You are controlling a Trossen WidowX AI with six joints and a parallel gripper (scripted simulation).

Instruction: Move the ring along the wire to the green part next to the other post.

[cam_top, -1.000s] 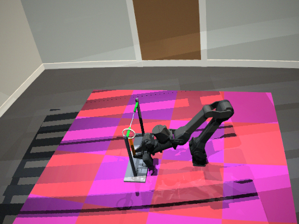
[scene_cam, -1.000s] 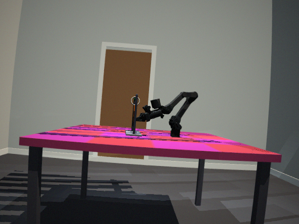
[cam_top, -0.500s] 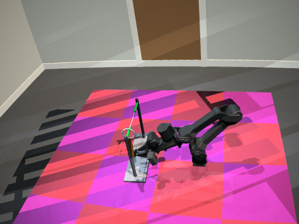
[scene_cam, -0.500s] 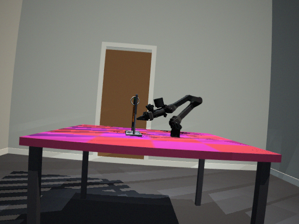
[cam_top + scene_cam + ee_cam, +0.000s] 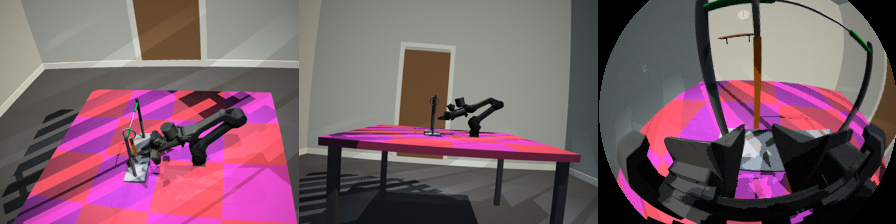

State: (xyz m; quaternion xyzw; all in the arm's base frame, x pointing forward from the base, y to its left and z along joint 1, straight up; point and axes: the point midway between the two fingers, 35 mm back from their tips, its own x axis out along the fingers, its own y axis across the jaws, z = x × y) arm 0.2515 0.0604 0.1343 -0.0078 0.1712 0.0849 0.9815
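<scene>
The ring point(image 5: 122, 133) point(image 5: 430, 101) hangs around the near green part point(image 5: 128, 131) point(image 5: 735, 4) of the wire, beside the near post point(image 5: 131, 159) point(image 5: 709, 65). Its orange handle point(image 5: 134, 147) point(image 5: 757, 80) hangs down, nearly upright. The thin grey wire point(image 5: 132, 119) point(image 5: 818, 12) runs to the far green part point(image 5: 136, 107) point(image 5: 860, 41) at the far post point(image 5: 140, 121) point(image 5: 863, 85). My gripper point(image 5: 439, 118) point(image 5: 758, 127) is partly open and empty. In the wrist view the handle's lower end shows beyond the gap between the fingertips, apart from them.
The posts stand on a light grey base plate point(image 5: 136, 175) point(image 5: 438, 135) on the pink and red table point(image 5: 189, 202) point(image 5: 450, 149). My arm point(image 5: 209, 123) point(image 5: 486, 101) reaches in from the right in the top and exterior views.
</scene>
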